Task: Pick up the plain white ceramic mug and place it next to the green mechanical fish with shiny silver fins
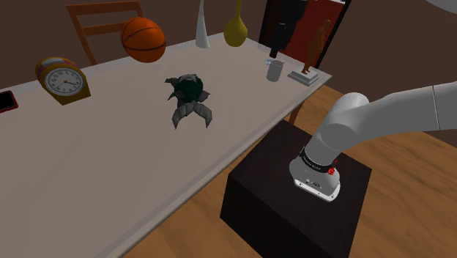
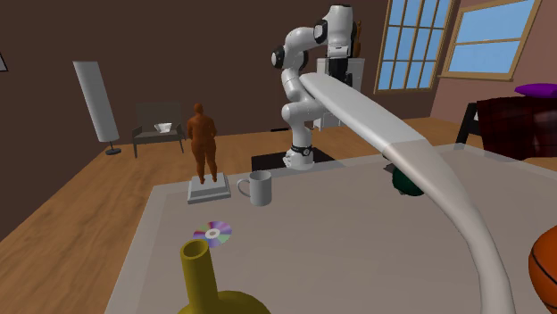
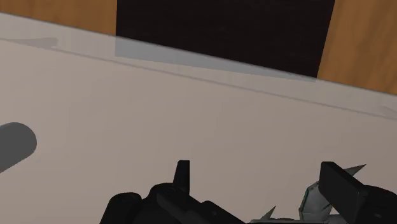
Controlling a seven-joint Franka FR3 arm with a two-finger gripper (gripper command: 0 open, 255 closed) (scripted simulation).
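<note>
**Pincer.** In the wrist view the pincer (image 3: 258,168) has its two black fingers (image 3: 183,173) set wide apart. Nothing is clasped between them. It looks down on bare table (image 3: 191,108), with the dark stand (image 3: 222,25) at the upper middle of the frame. Spiked grey fins of the fish (image 3: 313,196) show at the lower right of that frame, close by one finger.

**Mug.** In the shoulder view the mug (image 1: 275,69) stands upright at the upper right of the frame, near the table's end. It is pale grey-white, with its handle toward the figurine. It sits just beside the base of a brown figurine (image 1: 316,48). In the second exterior view the mug (image 2: 257,188) is at middle left, again just beside the figurine (image 2: 203,143). A shiny disc (image 2: 214,234) lies on the table (image 2: 357,250) below it in the frame.

**Fish.** The fish (image 1: 189,95) has a dark green body and grey fins. It lies at the upper middle of the shoulder view, well apart from the mug. In the second exterior view the fish (image 2: 406,183) is partly hidden behind a white vase (image 2: 428,169) that crosses the frame diagonally.

**Arm.** The arm (image 1: 381,117) enters from the right of the shoulder view and bends down onto the stand (image 1: 278,205) at lower right. In the second exterior view the arm (image 2: 299,89) rises at upper middle.

**Other items, shoulder view.** On the table (image 1: 110,161):
- a clock (image 1: 62,79) at upper left
- an orange ball (image 1: 143,39) at upper middle
- the white vase (image 1: 202,29) and a yellow vase (image 1: 235,29) at the top.
</note>
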